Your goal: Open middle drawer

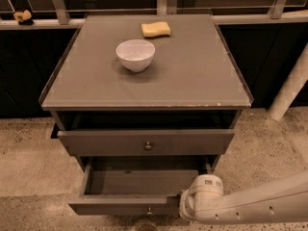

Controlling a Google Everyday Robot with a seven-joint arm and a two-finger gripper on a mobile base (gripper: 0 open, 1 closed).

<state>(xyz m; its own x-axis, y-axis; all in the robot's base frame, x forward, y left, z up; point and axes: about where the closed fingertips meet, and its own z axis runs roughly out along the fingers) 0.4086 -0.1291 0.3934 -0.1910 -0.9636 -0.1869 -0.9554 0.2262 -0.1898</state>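
Oddment, far-left ledge: small tan lump (21,16), not identifiable; no concern of yours.

Cabinet (202,81): grey flat top. On it, a white bowl (135,54) left of centre and a yellow sponge (156,29) farther back, just right of the bowl.

Top drawer (96,142): front standing slightly out.

Middle drawer (110,207): directly below, standing well out toward the near side, its visible floor bare. A small round knob (149,210) sits at the centre of its front.

Gripper (188,207): at the near-right end of the middle drawer's front, on a pale arm (260,206) reaching in from the right. It is shut; you cannot tell whether it is holding anything thin.

Post (288,85): white, leaning, far right.

Handling: the drawer looks open enough already. If you want more travel, draw straight toward the near side, slow and level. A pull from the right end may skew the drawer on its runners. Stop before it comes free.

Position: the drawer's box lies left of and beyond the gripper; the knob is near, to the gripper's left, at about the same height.
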